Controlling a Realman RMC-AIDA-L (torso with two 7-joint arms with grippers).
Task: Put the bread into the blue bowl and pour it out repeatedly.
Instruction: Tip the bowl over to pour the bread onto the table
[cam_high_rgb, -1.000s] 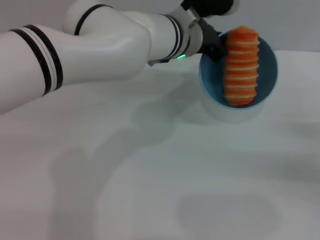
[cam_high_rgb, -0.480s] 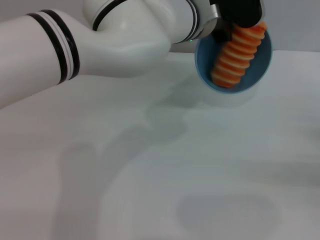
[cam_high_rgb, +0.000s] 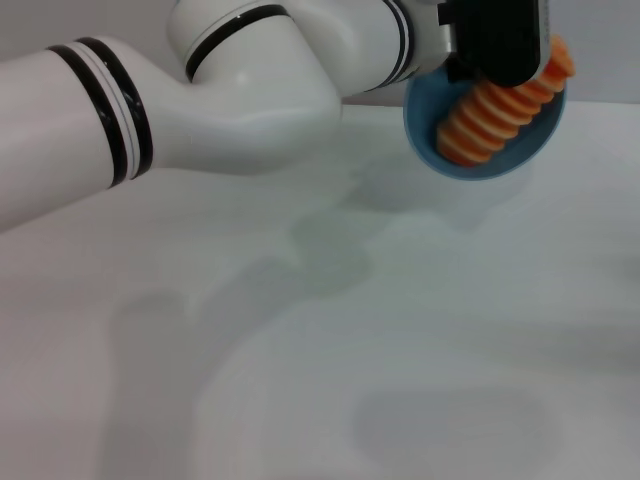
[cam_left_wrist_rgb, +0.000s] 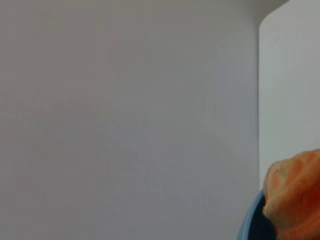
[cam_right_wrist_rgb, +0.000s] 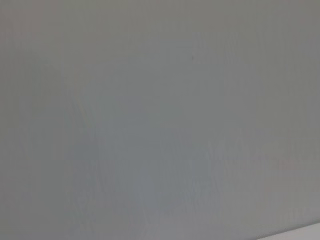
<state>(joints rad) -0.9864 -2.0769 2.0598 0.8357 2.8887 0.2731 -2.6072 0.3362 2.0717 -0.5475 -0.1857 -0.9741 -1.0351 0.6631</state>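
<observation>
In the head view my left gripper is at the top right, its black body over the rim of the blue bowl, and it is shut on that rim. It holds the bowl off the white table, tipped steeply so the open side faces the camera. The bread, ribbed orange and cream, lies slanted across the bowl's inside, its upper end poking past the rim on the right. The left wrist view catches one end of the bread and a sliver of the bowl's edge. My right gripper is out of view.
The white tabletop spreads below the bowl, with only the arm's shadow on it. My left arm stretches across the upper left of the head view. Plain grey surface fills the right wrist view.
The left arm has lifted and rolled the bowl further. The bread has swung from upright to slanted, and its top end now overhangs the right rim.
</observation>
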